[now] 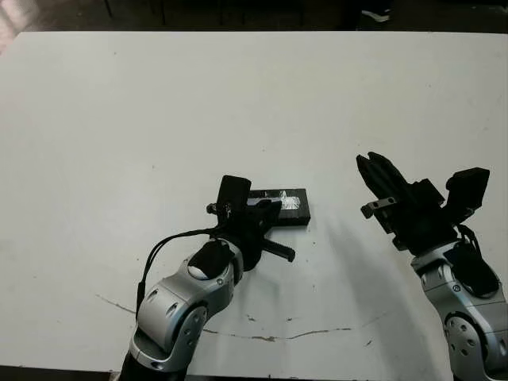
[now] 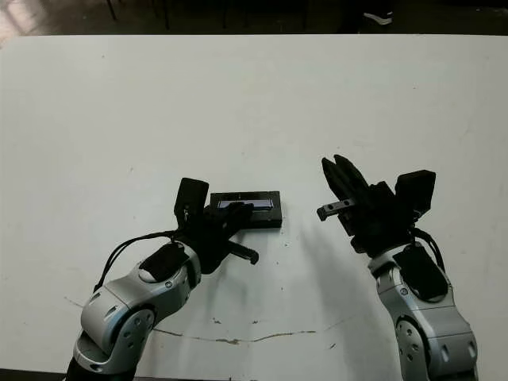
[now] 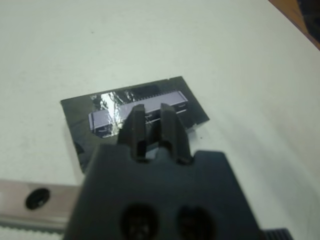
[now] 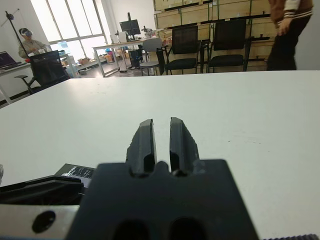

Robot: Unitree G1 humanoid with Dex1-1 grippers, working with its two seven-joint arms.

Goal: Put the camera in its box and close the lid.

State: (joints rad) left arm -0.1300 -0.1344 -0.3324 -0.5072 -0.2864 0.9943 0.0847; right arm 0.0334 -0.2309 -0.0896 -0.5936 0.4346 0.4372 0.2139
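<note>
While the left gripper (image 1: 262, 210) hangs low over the near middle of the white table (image 1: 159, 111), the left eye view shows its black fingers reaching onto the near end of the closed box, a black block with a pale silvery stripe along its lid that lies flat on the table; the fingers look close together with nothing held, and whether they touch the lid cannot be told. Well apart to the right, the right gripper (image 1: 381, 176) is raised off the table with its fingers narrow and empty, pointing away from the robot. From the right eye view the same layout holds: the box (image 2: 252, 208) lies just beyond the left gripper (image 2: 232, 216), the right gripper (image 2: 343, 178) stands clear of it, and a thin dark crack (image 2: 238, 340) runs along the table's near edge. Seen from the left wrist, the two fingers (image 3: 134, 125) stand narrowly parted directly over the lid's stripe (image 3: 112, 116), gripping nothing. Along the right wrist view the fingers (image 4: 146, 142) rise almost together over bare table, a corner of the box (image 4: 77, 171) shows at the side, and chairs (image 4: 185, 47) and a standing person (image 4: 286, 30) appear beyond the far edge.
</note>
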